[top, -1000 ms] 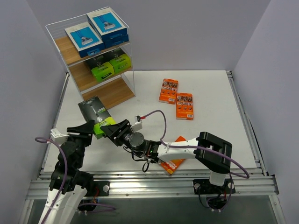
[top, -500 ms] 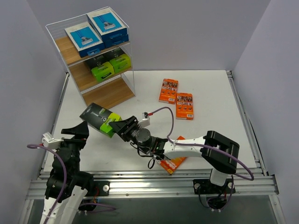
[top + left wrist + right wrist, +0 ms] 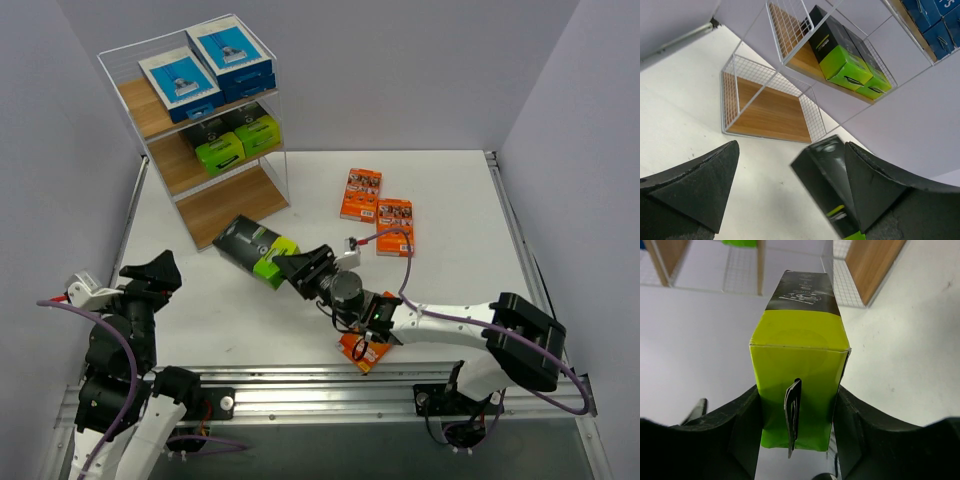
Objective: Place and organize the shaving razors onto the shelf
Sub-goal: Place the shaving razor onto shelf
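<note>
Where pale walls [image 3: 400, 70] closed in a white surface [image 3: 450, 200], the shelf [image 3: 240, 200] stood far beyond the left tool [image 3: 150, 275] and a little to its right. Three blue packs [image 3: 178, 80] lay on its top board and two lime packs [image 3: 220, 152] on the middle one. A third, the held pack [image 3: 255, 248], hung in the air. Its green end was clamped between the fingers of the right tool [image 3: 300, 268], and its black end pointed towards the shelf. There were three orange packs [image 3: 361, 193]. Two lay side by side beyond the right tool and to its right, well apart from it, and one lay behind it, partly under that arm. The left tool gaped wide, holding nothing.

A second earlier the left tool had been close against the held pack. Since then the right tool had carried it rightward. The left tool had drawn back towards the near left corner, well apart from it.
</note>
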Motion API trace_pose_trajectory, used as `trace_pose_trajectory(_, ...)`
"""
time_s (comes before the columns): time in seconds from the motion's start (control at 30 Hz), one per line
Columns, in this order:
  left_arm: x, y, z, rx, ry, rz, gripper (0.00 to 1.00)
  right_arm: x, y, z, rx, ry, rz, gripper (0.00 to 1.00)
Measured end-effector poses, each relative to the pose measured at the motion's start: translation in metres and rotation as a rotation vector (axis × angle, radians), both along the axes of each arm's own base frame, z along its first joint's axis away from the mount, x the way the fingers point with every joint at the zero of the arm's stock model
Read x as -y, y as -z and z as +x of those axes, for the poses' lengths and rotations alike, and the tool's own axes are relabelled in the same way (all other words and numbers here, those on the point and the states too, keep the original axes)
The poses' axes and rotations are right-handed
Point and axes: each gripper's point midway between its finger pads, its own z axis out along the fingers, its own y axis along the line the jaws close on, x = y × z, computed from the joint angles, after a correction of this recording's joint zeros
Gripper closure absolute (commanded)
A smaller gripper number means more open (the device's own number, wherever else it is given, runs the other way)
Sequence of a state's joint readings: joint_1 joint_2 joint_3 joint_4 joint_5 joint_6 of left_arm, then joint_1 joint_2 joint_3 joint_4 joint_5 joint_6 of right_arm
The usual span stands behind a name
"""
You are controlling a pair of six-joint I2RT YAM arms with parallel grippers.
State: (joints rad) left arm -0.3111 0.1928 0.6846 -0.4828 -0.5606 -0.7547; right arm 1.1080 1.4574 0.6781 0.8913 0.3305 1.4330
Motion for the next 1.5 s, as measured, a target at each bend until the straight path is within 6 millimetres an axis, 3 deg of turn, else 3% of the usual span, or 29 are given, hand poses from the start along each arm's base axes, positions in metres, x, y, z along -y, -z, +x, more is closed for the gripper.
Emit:
trace_pose_trajectory(0.07, -0.003, -0.007, -0.001, 0.014, -0.007, 0.053, 0.02, 0.014, -0.014, 0.009, 0.015, 0.027, 0.006, 1.0)
trace_pose_trajectory(0.13, -0.005, -0.008, -0.001, 0.012, -0.013, 0.099, 0.18, 0.028, -0.03, 0.016, 0.035, 0.052, 0.016, 1.0)
trace_pose_trajectory(0.2, -0.008, -0.008, -0.001, 0.003, -0.021, 0.139, 0.28, 0.043, -0.044, 0.023, 0.055, 0.075, 0.028, 1.0)
trace_pose_trajectory(0.33, -0.013, -0.011, 0.002, -0.028, -0.046, 0.199, 0.02, 0.065, -0.058, 0.037, 0.073, 0.103, 0.024, 1.0)
trace_pose_trajectory(0.57, -0.016, -0.03, 0.018, -0.044, -0.078, 0.321, 0.06, 0.08, -0.058, 0.058, 0.054, 0.107, -0.056, 1.0)
trace_pose_trajectory(0.7, -0.019, -0.04, 0.022, -0.031, -0.096, 0.394, 0.0, 0.078, -0.074, 0.073, 0.063, 0.091, -0.057, 1.0)
trace_pose_trajectory(0.87, -0.025, -0.05, 0.021, -0.007, -0.126, 0.46, 0.02, 0.066, -0.098, 0.089, 0.096, 0.059, -0.053, 1.0)
trace_pose_trajectory(1.03, -0.03, -0.031, 0.022, -0.03, -0.153, 0.517, 0.03, 0.051, -0.118, 0.099, 0.13, 0.015, -0.042, 1.0)
trace_pose_trajectory(1.17, -0.033, -0.016, 0.019, -0.05, -0.168, 0.544, 0.05, 0.045, -0.121, 0.103, 0.138, -0.006, -0.057, 1.0)
trace_pose_trajectory(1.5, -0.037, -0.024, 0.009, 0.013, -0.201, 0.543, 0.05, 0.038, -0.107, 0.123, 0.114, -0.024, -0.079, 1.0)
